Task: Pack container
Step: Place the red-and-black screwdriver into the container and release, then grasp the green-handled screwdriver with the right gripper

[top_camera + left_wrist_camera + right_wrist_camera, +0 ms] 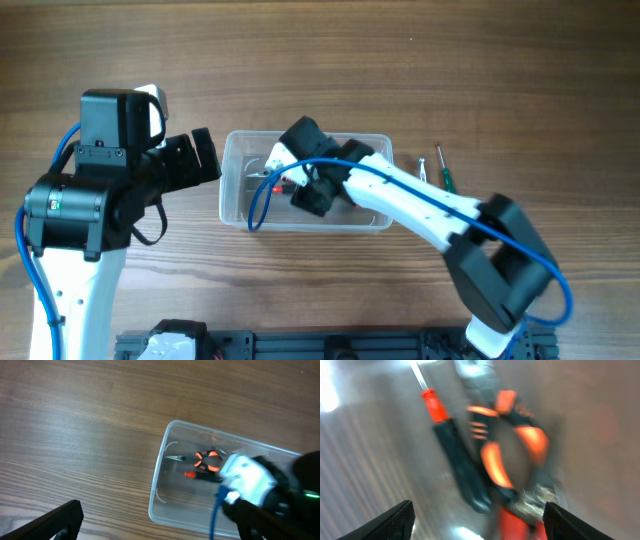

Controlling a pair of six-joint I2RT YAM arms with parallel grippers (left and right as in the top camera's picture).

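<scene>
While the right hand (477, 515) hangs over the inside of the container (238, 198), fingers wide and holding nothing, pliers (207, 460) and a red-collared screwdriver (199, 475) lie on its floor beneath. The container sits mid-worktop (400, 60). The left hand (205, 155) is just beside its left wall, also wide and empty.

Judged step: drop-off of tools. A green-handled screwdriver (445, 178) lies loose to the right. The next move calls for clearing the rim, then straddling that thin handle squarely.

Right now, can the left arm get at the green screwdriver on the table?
Probably not: the green screwdriver lies beyond the container, and the right arm stretches across the way between.
</scene>
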